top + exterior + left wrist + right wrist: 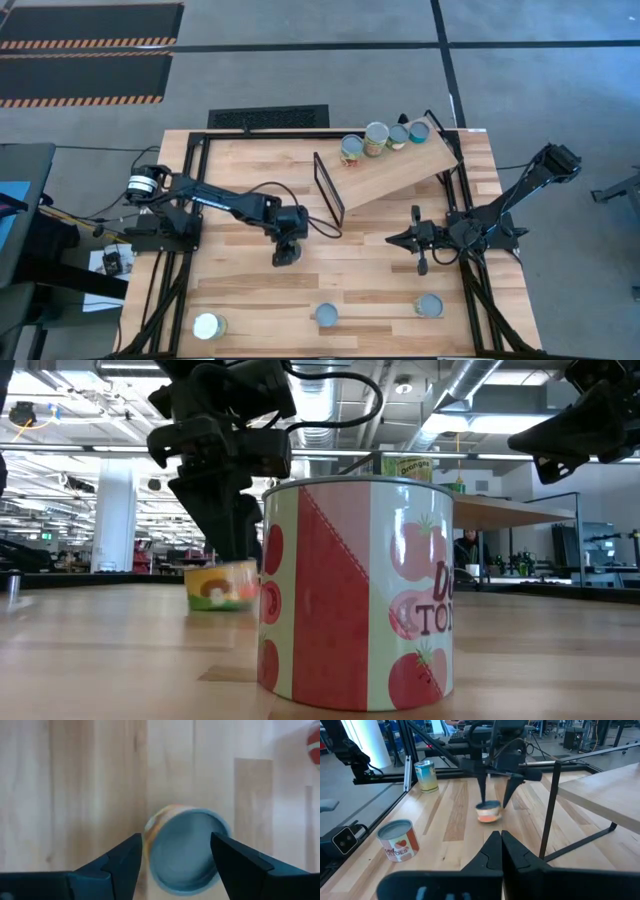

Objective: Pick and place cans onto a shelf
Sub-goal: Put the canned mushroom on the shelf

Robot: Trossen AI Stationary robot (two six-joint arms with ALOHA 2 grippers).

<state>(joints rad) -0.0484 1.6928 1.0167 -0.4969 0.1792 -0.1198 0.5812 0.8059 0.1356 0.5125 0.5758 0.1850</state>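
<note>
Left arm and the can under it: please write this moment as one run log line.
left end effector: open, astride can | can: on table | right end effector: shut, idle | shelf: four cans

Black frame (pixel 329 188) stands beside the left pincer (pixel 285 256) (seemingly apart); tabletop (pixel 360 260) between arms not bare

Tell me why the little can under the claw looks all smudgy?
In the left wrist view the can between the open left claw is smeared, likely motion or nearness. In the low view it is soft behind the sharper tomato can. In the right wrist view it is smeared too.
</note>
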